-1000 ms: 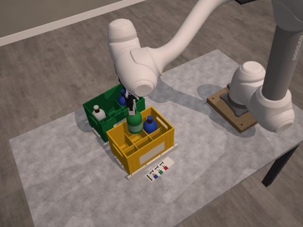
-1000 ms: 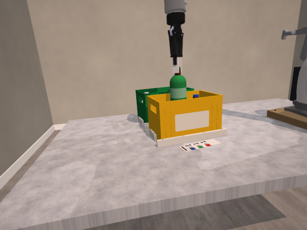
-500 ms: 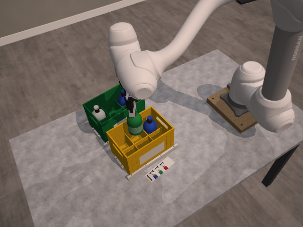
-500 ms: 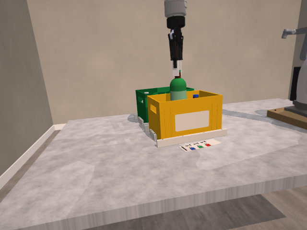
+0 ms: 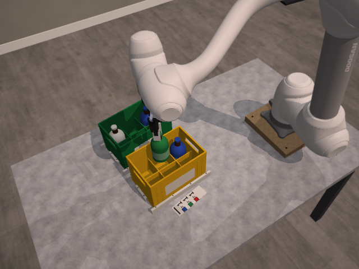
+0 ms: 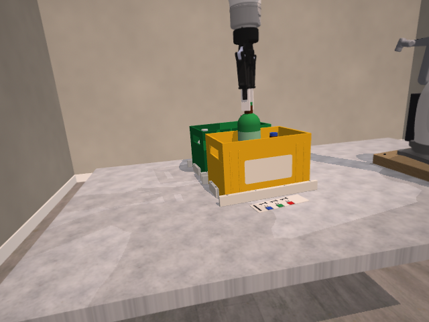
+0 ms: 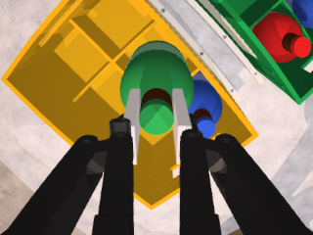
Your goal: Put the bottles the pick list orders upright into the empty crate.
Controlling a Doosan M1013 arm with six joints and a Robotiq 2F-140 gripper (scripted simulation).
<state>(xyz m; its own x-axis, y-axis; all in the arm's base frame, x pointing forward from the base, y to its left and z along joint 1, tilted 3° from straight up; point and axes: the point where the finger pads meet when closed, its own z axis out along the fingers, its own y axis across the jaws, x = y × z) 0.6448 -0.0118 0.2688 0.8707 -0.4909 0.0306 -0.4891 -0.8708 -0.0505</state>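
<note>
Grayish, mottled tabletop (image 5: 231, 185) (image 6: 166, 242) carries both crates, with a wood-plank floor beyond. Over the yellow crate (image 5: 179, 182) (image 6: 267, 147) (image 7: 44, 124), the tool (image 5: 156, 138) (image 6: 247, 104) (image 7: 156, 104) grips the green bottle (image 5: 160, 149) (image 6: 249, 125) (image 7: 156, 70) by its neck, pads on either side below the cap. The bottle hangs near upright, its lower part inside the crate and its shoulder above the rim; whether its base touches the crate floor cannot be told.

Lowering straight down, slowly, looks like the right step, with the grip kept until the base bears evenly. Then the pads should part just enough to clear the neck and rise vertically.

Just beside it, in the same crate, stands the blue bottle (image 5: 177, 149) (image 6: 273, 134) (image 7: 205, 105); a wide opening could nudge its cap. Thin dividers could catch a tilted base. The front cells offer open room.

Farther out, the green crate (image 5: 111, 147) (image 6: 198, 152) (image 7: 274, 73) holds the white bottle (image 5: 116, 135) (image 6: 204, 130), the red bottle (image 7: 276, 36) and another blue one. The pick list (image 5: 189, 200) (image 6: 279, 203) shows blue, green and red; red seems still owed.
</note>
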